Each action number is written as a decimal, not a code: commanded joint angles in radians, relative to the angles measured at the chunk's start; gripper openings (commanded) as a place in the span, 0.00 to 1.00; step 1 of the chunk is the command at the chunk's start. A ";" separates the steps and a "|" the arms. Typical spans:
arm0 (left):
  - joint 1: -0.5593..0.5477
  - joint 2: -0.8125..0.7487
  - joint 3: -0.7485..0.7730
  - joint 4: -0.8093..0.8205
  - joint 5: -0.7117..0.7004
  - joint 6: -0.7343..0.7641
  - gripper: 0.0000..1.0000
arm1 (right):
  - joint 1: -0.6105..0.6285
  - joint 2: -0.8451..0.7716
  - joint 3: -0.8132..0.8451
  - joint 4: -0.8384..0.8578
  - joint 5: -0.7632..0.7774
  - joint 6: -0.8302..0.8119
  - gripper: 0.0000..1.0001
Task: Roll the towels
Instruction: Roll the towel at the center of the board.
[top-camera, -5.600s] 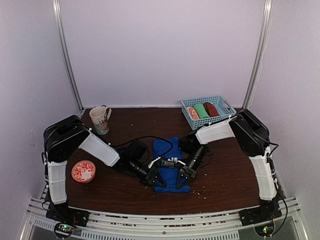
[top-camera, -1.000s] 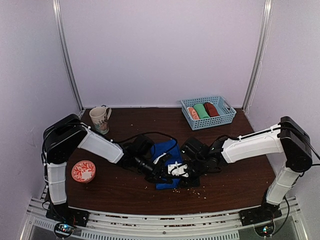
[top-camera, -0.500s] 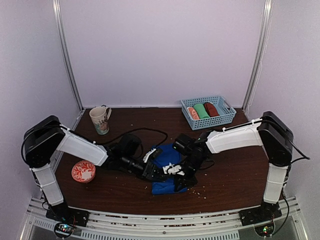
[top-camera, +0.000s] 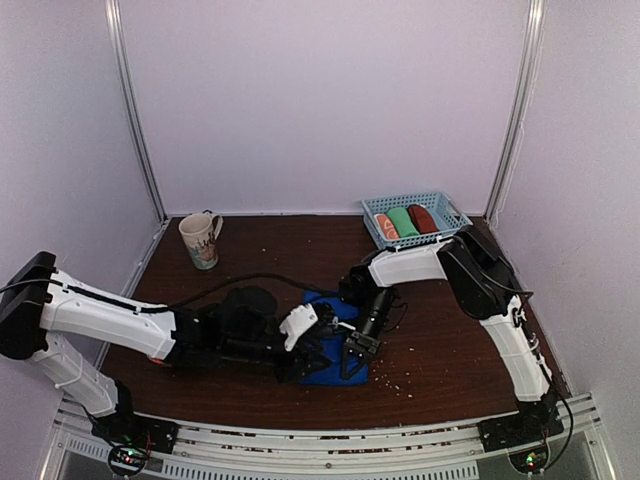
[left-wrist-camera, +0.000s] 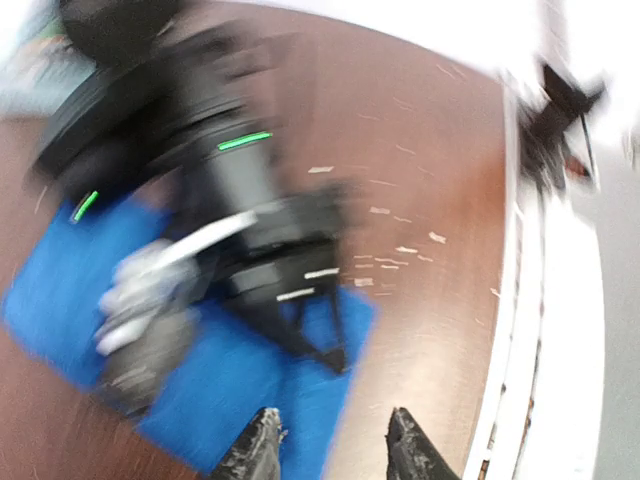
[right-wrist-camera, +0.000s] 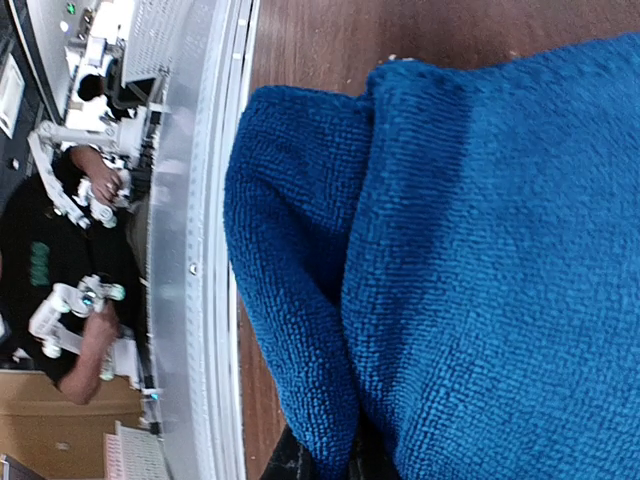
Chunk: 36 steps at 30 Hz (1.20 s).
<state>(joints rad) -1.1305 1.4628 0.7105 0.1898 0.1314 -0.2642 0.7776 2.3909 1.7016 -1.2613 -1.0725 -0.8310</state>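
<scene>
Soft, even indoor light; one view of three badly smeared.

Overhead view: bright diffuse light from above, pale walls (top-camera: 320, 100) tinted lilac, no hard shadows, only soft dark patches under the arms on the brown table (top-camera: 450, 340); slightly soft all over, corner posts (top-camera: 135, 120) splay outward toward the top, wide-lens look. Left wrist view: heavy motion blur nearly everywhere, blue towel (left-wrist-camera: 230, 390) and pale specks (left-wrist-camera: 405, 250) streaked, right edge blown out to white glare, left gripper (left-wrist-camera: 335, 450) tips fairly sharp, their ridged texture visible. Right wrist view: sharp, towel weave crisp and evenly lit, deep shadow in the fold, metal rail (right-wrist-camera: 205, 150) shows a bright sheen, background at left softer.
</scene>
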 joint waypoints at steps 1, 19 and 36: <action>-0.156 0.105 0.127 -0.182 -0.254 0.396 0.36 | -0.016 0.059 0.015 -0.095 0.011 0.014 0.05; -0.183 0.378 0.307 -0.270 -0.355 0.448 0.33 | -0.019 0.053 -0.021 -0.094 -0.006 -0.003 0.06; -0.103 0.440 0.481 -0.574 0.008 0.369 0.00 | -0.198 -0.361 0.032 -0.081 0.056 0.113 0.54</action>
<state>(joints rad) -1.2770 1.8736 1.1248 -0.2619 -0.0700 0.1715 0.6693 2.1597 1.6817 -1.3602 -1.0801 -0.8089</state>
